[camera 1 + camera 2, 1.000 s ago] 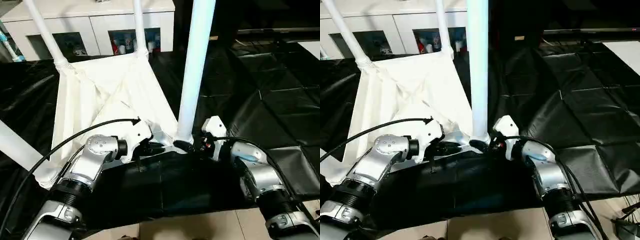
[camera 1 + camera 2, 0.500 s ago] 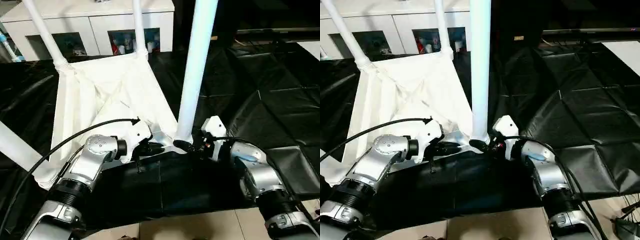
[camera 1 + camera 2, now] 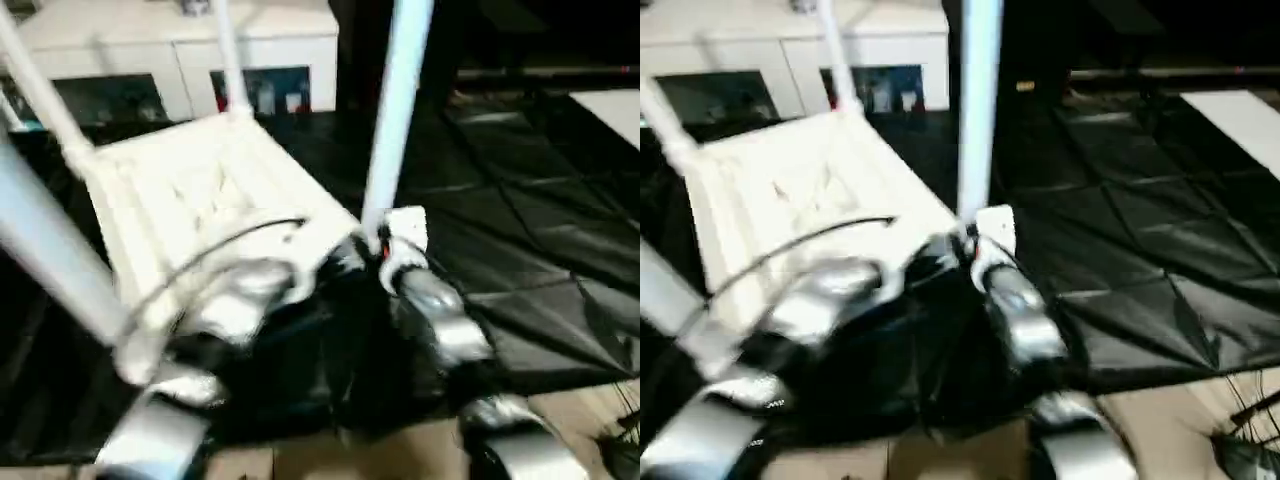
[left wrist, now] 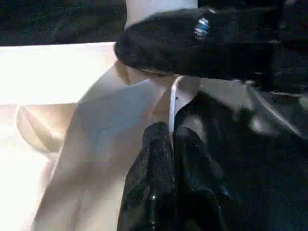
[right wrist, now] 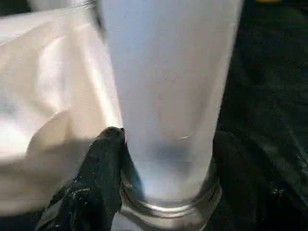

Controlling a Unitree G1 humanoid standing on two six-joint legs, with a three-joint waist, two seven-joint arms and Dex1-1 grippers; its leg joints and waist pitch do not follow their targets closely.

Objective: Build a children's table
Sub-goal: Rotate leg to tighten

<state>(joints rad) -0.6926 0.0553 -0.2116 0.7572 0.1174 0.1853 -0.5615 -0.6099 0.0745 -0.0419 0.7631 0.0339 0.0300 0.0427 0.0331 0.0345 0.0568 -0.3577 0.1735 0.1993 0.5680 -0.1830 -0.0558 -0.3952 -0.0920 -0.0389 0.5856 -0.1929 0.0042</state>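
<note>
The children's table lies upside down on black cloth, its white ribbed underside facing up. Three white legs stand in the other corners. A fourth leg rises from the near right corner socket. My right gripper is shut around that leg's base; one black finger presses against the tube. My left gripper is shut on the thin white rim of the top, just beside that corner. The right gripper's finger crosses the left wrist view.
A white cabinet with glass doors stands behind the table. Wrinkled black cloth covers the ground to the right. Bare tan floor shows at the near edge, and a white panel lies far right.
The whole picture has swung and blurred, so the head camera is moving. Both grippers keep their holds at the near right corner, and the leg still stands in its socket.
</note>
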